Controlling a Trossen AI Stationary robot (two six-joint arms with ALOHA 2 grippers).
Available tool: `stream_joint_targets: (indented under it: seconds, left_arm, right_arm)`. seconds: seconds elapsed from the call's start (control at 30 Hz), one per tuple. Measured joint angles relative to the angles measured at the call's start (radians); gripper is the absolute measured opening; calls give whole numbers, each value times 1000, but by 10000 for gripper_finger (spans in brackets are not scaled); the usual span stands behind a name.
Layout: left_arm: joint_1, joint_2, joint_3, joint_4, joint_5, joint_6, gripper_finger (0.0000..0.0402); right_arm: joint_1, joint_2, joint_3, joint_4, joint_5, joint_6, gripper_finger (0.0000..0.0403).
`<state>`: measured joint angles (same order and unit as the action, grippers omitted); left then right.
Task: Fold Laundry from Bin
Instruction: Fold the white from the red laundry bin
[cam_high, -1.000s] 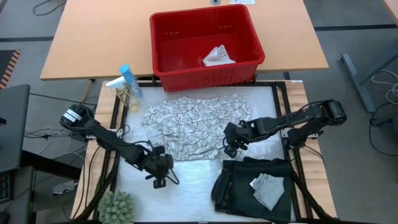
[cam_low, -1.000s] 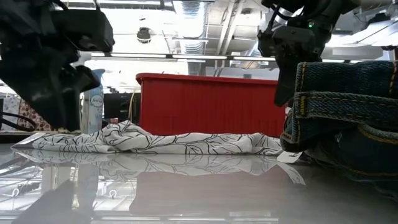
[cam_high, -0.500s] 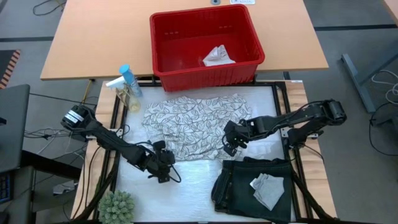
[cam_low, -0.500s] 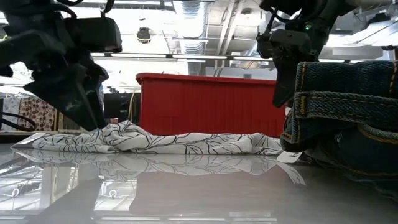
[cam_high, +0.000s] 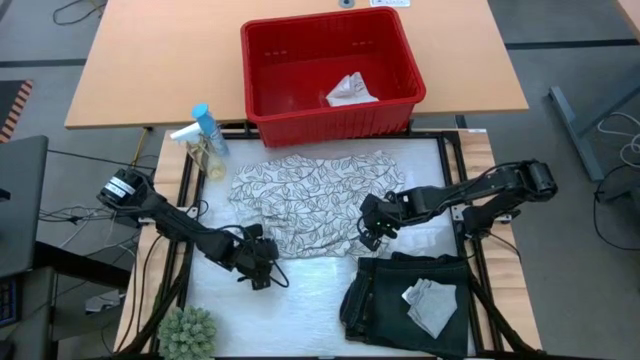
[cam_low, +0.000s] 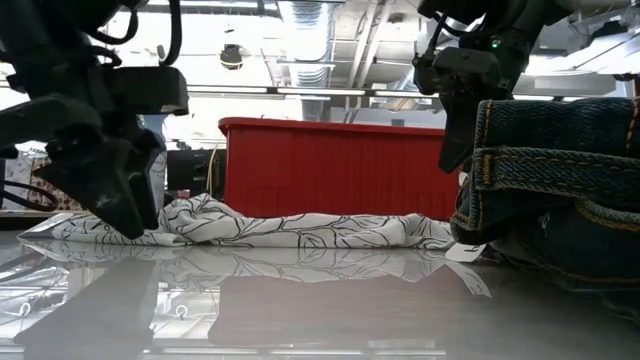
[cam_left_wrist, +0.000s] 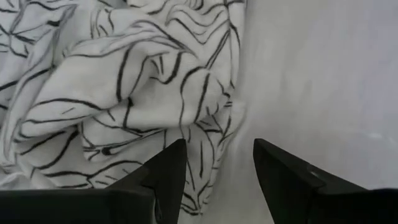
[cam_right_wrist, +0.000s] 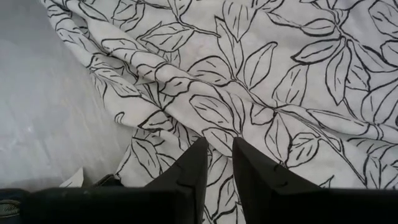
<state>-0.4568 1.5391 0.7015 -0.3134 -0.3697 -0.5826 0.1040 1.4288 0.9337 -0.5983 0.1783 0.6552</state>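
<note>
From above, the leaf-patterned cloth (cam_high: 312, 205) lies spread at the centre of the pale surface (cam_high: 310, 300). The red bin (cam_high: 331, 72) sits at the upper middle with a small whitish cloth (cam_high: 350, 90) inside. A dark folded garment (cam_high: 408, 302) lies at lower right. The left claw (cam_high: 256, 270) rests at the cloth's lower left edge, and the right claw (cam_high: 370, 232) hovers over its lower right edge.

At surface height, the cloth (cam_low: 290, 228) runs across mid-frame before the bin (cam_low: 335, 168), with the garment (cam_low: 555, 190) at right.

In the left wrist view, the left claw (cam_left_wrist: 214, 163) stands apart, straddling the cloth's (cam_left_wrist: 124, 93) edge.

In the right wrist view, the right claw (cam_right_wrist: 219, 158) is nearly together over the cloth (cam_right_wrist: 249, 74); whether it pinches fabric, I cannot tell.
</note>
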Motion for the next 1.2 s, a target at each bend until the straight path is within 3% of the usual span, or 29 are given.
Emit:
stream_joint_targets:
  seconds: [0.2, 0.37, 0.43, 0.5, 0.67, 0.9, 1.07, 1.2]
  left_arm:
    - [24, 0, -38, 33, 14, -8, 157]
    - [51, -1, -47, 49, 52, -12, 73]
    - [60, -1, -47, 49, 49, -24, 28]
    - [69, -1, -47, 47, 48, -57, 10]
    - [78, 0, -47, 41, 43, -99, 2]
    - [78, 0, -48, 41, 43, -127, 1]
    - [73, 0, -48, 35, 39, -161, 0]
    - [71, 0, -48, 36, 31, -164, 0]
  right_arm:
    - [1, 0, 0, 0, -16, 3, 102]
    - [17, 0, 0, 2, -27, -8, 102]
    - [36, 0, 0, 16, -41, -48, 102]
    - [62, 0, 0, 34, -72, -125, 102]
    - [116, 0, -1, 62, -106, -295, 102]
    - [104, 92, -22, 188, -128, -271, 102]
    - [106, 231, 10, 285, -260, -237, 102]
    - [127, 302, 27, 266, -285, -211, 102]
